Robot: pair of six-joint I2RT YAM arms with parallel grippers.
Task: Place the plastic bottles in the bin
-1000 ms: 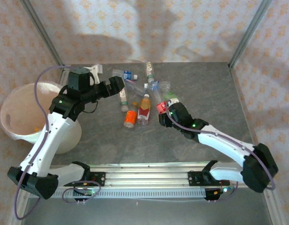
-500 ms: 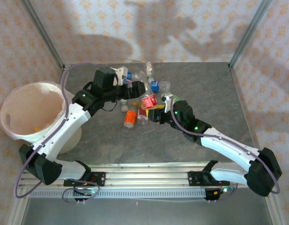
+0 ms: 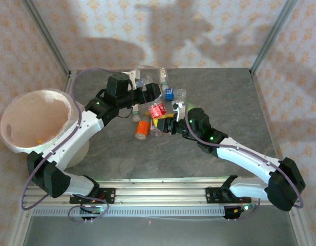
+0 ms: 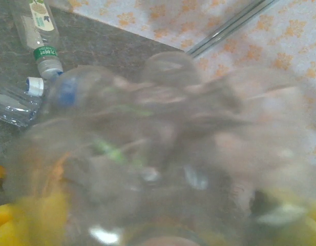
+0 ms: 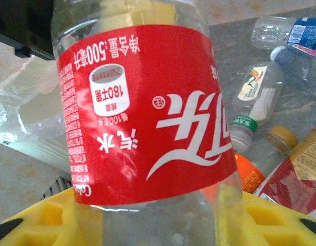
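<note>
Left tool (image 3: 153,92) hangs beside clamped right tool (image 3: 166,122).

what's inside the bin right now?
The bin shows its pale pinkish liner and one small orange speck low on the near side. The left arm crosses the bin's right edge, so the strip under it cannot be checked.

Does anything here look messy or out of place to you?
The bottles lie on their sides in a loose heap on the table. The right gripper holds a red-label bottle whose print reads upside down in the wrist view. A clear bottle blurs close against the left wrist camera.
</note>
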